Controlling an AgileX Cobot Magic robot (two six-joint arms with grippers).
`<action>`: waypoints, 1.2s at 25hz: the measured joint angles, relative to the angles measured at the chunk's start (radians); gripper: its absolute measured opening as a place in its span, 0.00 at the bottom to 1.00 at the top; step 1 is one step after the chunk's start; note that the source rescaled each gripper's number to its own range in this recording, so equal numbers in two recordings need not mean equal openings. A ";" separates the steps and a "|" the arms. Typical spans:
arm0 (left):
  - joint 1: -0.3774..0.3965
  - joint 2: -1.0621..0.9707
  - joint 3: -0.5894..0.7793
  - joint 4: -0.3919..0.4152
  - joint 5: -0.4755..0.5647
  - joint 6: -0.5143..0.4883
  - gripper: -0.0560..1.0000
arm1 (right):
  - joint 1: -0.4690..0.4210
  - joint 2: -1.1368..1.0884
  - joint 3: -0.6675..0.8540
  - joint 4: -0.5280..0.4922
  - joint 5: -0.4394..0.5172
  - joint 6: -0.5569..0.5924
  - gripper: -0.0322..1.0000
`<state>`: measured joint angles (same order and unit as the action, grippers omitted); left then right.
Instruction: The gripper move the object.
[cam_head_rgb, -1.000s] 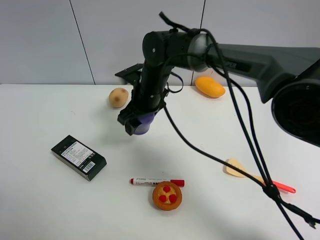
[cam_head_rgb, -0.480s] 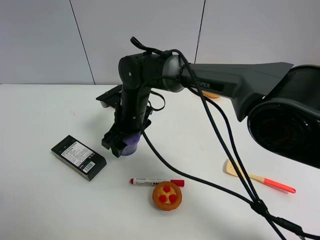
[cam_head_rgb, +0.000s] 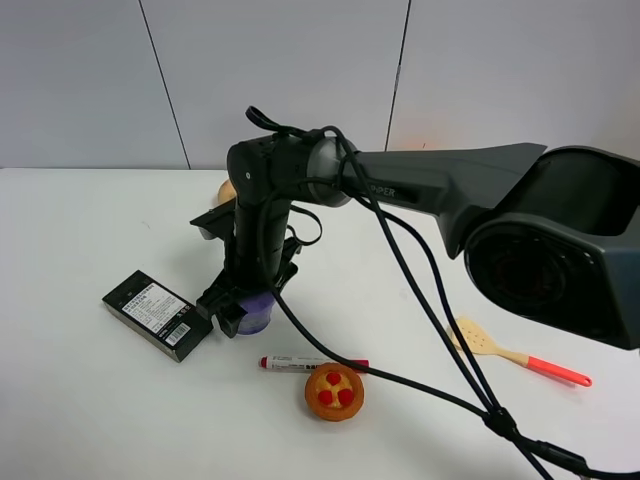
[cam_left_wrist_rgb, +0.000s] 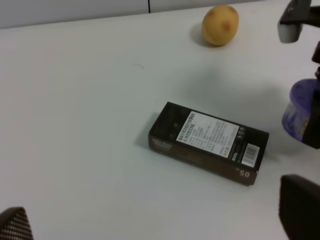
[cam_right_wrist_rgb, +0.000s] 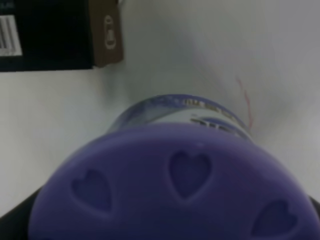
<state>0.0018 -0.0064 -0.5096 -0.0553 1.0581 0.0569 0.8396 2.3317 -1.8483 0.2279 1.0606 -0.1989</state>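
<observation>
Nearest the high camera, a round tart topped with red berries (cam_head_rgb: 334, 391) is sitting on the white table (cam_head_rgb: 80, 420). A white marker pen with a red cap (cam_head_rgb: 314, 363) is lying just behind it, so close that contact cannot be judged. Off to the right, well apart from both, a pale wooden spatula with a red handle (cam_head_rgb: 515, 355) is lying flat.

Farther back, the right gripper (cam_head_rgb: 243, 306), a black two-fingered claw on a dark arm trailing black cables, is reaching across to the left half of the table. It is pointing downward. Its jaws are clamping a small squat lavender-purple cylindrical container (cam_head_rgb: 258, 316) (cam_left_wrist_rgb: 299, 112) by its sides. In the right wrist view the container's lid (cam_right_wrist_rgb: 175, 190) is filling most of the picture, showing embossed hearts. The container is sitting low, just beside one end of a black rectangular box with a white label (cam_head_rgb: 158, 314) (cam_left_wrist_rgb: 210, 142). Whether its base is touching the table cannot be told.

The left gripper (cam_left_wrist_rgb: 156, 220) is hovering well away from the box. Only its dark fingertips (cam_left_wrist_rgb: 300, 210) are showing, spread wide and holding nothing.

Farthest back, a tan potato (cam_left_wrist_rgb: 220, 24) (cam_head_rgb: 226, 190) is resting near the wall, mostly hidden behind the arm from above.
</observation>
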 joint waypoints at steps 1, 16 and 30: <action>0.000 0.000 0.000 0.000 0.000 0.000 1.00 | 0.000 0.005 0.000 0.000 0.001 0.005 0.03; 0.000 0.000 0.000 0.000 0.000 0.000 1.00 | 0.018 0.008 -0.002 -0.018 -0.038 0.078 0.76; 0.000 0.000 0.000 0.000 0.000 0.000 1.00 | -0.146 -0.418 -0.002 -0.240 0.025 0.166 0.76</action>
<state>0.0018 -0.0064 -0.5096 -0.0553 1.0581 0.0569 0.6940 1.9142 -1.8508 -0.0118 1.0860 -0.0327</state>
